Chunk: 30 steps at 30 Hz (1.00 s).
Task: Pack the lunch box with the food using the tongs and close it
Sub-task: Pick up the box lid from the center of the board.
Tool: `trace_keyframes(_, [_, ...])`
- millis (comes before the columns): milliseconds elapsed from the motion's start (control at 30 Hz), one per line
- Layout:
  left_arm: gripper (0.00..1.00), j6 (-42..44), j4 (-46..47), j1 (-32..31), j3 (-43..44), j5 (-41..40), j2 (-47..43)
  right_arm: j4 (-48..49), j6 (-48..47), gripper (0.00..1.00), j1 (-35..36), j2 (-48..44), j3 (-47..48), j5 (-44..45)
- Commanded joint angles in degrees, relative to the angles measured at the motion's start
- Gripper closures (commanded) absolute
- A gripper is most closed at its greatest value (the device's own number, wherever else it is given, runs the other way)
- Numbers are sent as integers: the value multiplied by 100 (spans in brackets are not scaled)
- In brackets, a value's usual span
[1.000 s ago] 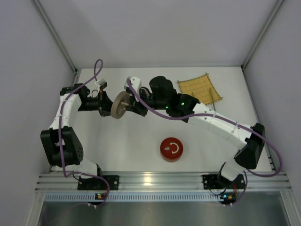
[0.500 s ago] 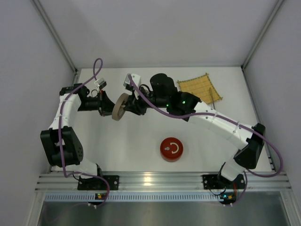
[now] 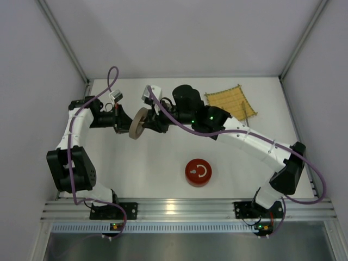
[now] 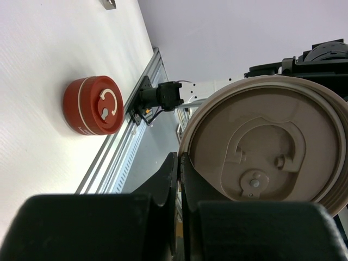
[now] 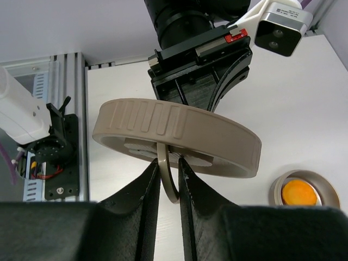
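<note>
A beige round lid [image 3: 137, 123] of the lunch box hangs on edge above the table, between the two arms. My left gripper [image 4: 180, 157] is shut on the lid's rim [image 4: 187, 142]. My right gripper [image 5: 169, 166] is closed narrowly round the lid's thin ring handle [image 5: 168, 185], which lies between the fingers. A beige bowl [image 5: 321, 179] holding the round orange food piece [image 5: 298, 191] stands on the table in the right wrist view; the right arm hides it from above. The slim tongs [image 3: 246, 115] lie along the right edge of the bamboo mat [image 3: 231, 101].
A red round container [image 3: 199, 172] with a white arrow mark stands near the front middle, also in the left wrist view [image 4: 93, 106]. White walls enclose the table on three sides. The aluminium rail [image 3: 179, 206] runs along the near edge.
The lid has turned more edge-on to the top camera. My right gripper has shifted slightly toward the back and is closing on the ring handle again. The left arm has barely moved.
</note>
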Motion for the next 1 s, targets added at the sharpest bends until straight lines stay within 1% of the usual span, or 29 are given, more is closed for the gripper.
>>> trace_keyframes(0, [100, 269, -497, -1, 230, 1166, 0, 195, 0, 82, 163, 109, 54, 78])
trace_keyframes(100, [100, 287, -515, -1, 257, 1175, 0, 160, -53, 82, 190, 109, 28, 87])
trace_keyframes(133, [100, 304, -523, -1, 248, 1166, -8, 160, -53, 85, 198, 109, 27, 87])
trace_keyframes(167, [100, 339, -567, -10, 248, 1166, 9, 160, -53, 94, 198, 109, 27, 87])
trace_keyframes(200, [100, 366, -567, -1, 239, 1149, 0, 169, -53, 99, 198, 101, 27, 122])
trace_keyframes(300, [100, 418, -567, -1, 222, 1087, -17, 213, 16, 100, 181, 83, 27, 174])
trace_keyframes(333, [90, 436, -567, -1, 230, 1061, -35, 239, 52, 100, 155, 83, 27, 157])
trace_keyframes(367, [62, 454, -559, -1, 239, 1043, -44, 257, 104, 100, 120, 66, 36, 131])
trace_keyframes(400, [47, 480, -567, -1, 248, 1017, -70, 274, 175, 100, -29, 48, 27, -9])
trace_keyframes(433, [35, 489, -567, -1, 265, 912, -87, 309, 384, 100, -161, 30, 1, -132])
trace_keyframes(467, [8, 506, -585, -1, 326, 850, -96, 483, 551, 100, -327, -31, -121, -307])
trace_keyframes(500, [2, 654, -646, -1, 371, 789, -105, 572, 979, 100, -677, -57, -200, -613])
trace_keyframes(533, [2, 760, -829, 7, 414, 701, -88, 669, 1175, 100, -863, -92, -279, -756])
trace_keyframes(567, [2, 796, -857, 16, 519, 648, -96, 896, 1560, 100, -1248, -180, -480, -1053])
trace_keyframes(667, [2, 840, -857, 104, 731, 394, -88, 1301, 2028, 100, -1786, -435, -946, -1424])
trace_keyframes(700, [2, 858, -857, 156, 862, 332, -88, 1364, 2282, 100, -2066, -514, -1061, -1582])
trace_keyframes(767, [2, 911, -814, 350, 1020, 122, -88, 1391, 2468, 100, -2288, -655, -1316, -1706])
trace_keyframes(833, [2, 605, -543, 551, 1153, -90, -123, 1329, 2784, 100, -2560, -708, -1457, -1873])
trace_keyframes(867, [2, -345, 390, 605, 1118, -274, -314, 1355, 2916, 100, -2640, -717, -1615, -1917])
trace_keyframes(900, [2, -972, 1139, 614, 1014, -1076, -542, 1390, 3231, 100, -2797, -726, -1712, -1943])
trace_keyframes(933, [2, -1475, 1912, 614, 621, -1580, -841, 1399, 3408, 100, -2859, -708, -1765, -1935])
trace_keyframes(967, [2, -1889, 3181, 570, 382, -1976, -1531, 1399, 3575, 100, -2930, -708, -1887, -1952])
